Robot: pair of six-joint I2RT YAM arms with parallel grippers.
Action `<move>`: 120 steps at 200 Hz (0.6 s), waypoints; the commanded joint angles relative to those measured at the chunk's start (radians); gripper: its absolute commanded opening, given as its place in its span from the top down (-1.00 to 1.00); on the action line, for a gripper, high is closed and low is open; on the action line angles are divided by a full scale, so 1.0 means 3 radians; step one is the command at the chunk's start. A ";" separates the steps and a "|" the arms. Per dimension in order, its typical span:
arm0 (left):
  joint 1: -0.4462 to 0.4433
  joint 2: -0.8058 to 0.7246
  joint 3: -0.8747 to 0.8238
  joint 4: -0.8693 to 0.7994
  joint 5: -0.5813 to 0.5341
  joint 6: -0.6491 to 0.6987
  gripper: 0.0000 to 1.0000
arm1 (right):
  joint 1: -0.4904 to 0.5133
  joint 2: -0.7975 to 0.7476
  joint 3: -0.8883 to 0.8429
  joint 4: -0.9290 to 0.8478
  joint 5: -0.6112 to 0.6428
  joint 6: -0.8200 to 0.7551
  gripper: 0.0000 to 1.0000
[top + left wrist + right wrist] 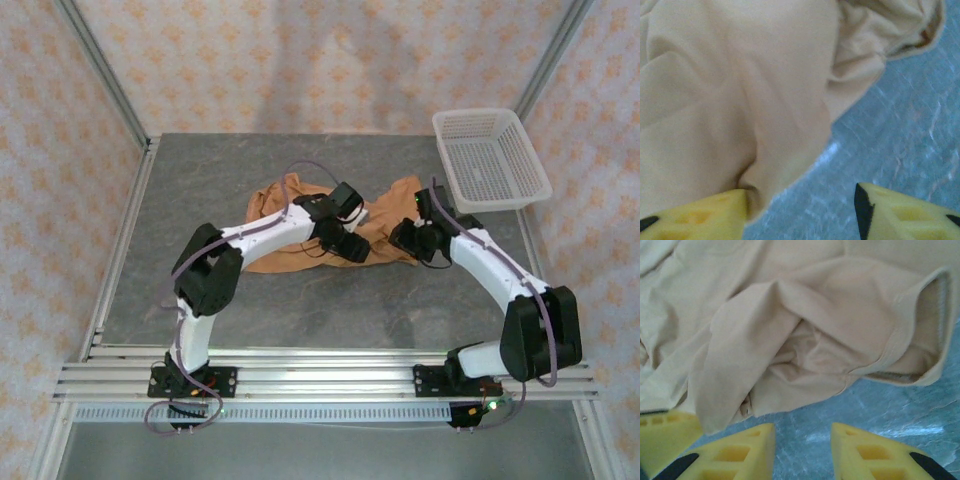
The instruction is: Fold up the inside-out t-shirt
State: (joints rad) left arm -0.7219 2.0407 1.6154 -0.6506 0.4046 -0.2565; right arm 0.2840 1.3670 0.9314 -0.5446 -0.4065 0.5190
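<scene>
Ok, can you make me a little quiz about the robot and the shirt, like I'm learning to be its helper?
1. What lies crumpled on the table?
2. True or false: the white basket at the far right corner has nothing in it.
3. Look at the left claw and the right claw. Are they: A) both open, B) both shut, C) one open and one shut?

Key:
1. The orange-tan t-shirt.
2. True.
3. A. You can see the table in the gap of each claw.
</scene>
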 commanded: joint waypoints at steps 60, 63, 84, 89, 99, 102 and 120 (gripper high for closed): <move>0.0155 -0.0074 0.0406 -0.0478 -0.0397 0.0045 1.00 | 0.0450 0.0451 0.0012 0.0652 -0.0068 0.0461 0.38; 0.0161 -0.0099 0.0408 -0.0480 -0.0388 0.0039 1.00 | 0.0465 0.0483 0.0029 0.0680 -0.0078 0.0482 0.38; 0.0177 -0.0252 0.0404 -0.0466 -0.0337 0.0003 1.00 | 0.0533 0.0689 0.0165 0.0862 -0.0108 0.0609 0.37; 0.0177 -0.0274 0.0401 -0.0465 -0.0315 -0.0003 1.00 | 0.0544 0.0729 0.0194 0.0910 -0.0119 0.0641 0.36; 0.0177 -0.0307 0.0386 -0.0442 -0.0280 -0.0017 1.00 | 0.0569 0.0771 0.0252 0.1000 -0.0123 0.0708 0.33; 0.0180 -0.0313 0.0384 -0.0439 -0.0272 -0.0021 1.00 | 0.0582 0.0783 0.0263 0.1028 -0.0127 0.0727 0.33; 0.0182 -0.0309 0.0372 -0.0442 -0.0242 -0.0029 1.00 | 0.0625 0.0831 0.0338 0.1116 -0.0102 0.0798 0.27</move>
State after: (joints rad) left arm -0.6674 1.9774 1.7054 -0.7547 0.3256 -0.2459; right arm 0.4541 1.6066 0.9741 -0.2989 -0.4427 0.6975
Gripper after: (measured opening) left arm 0.059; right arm 0.345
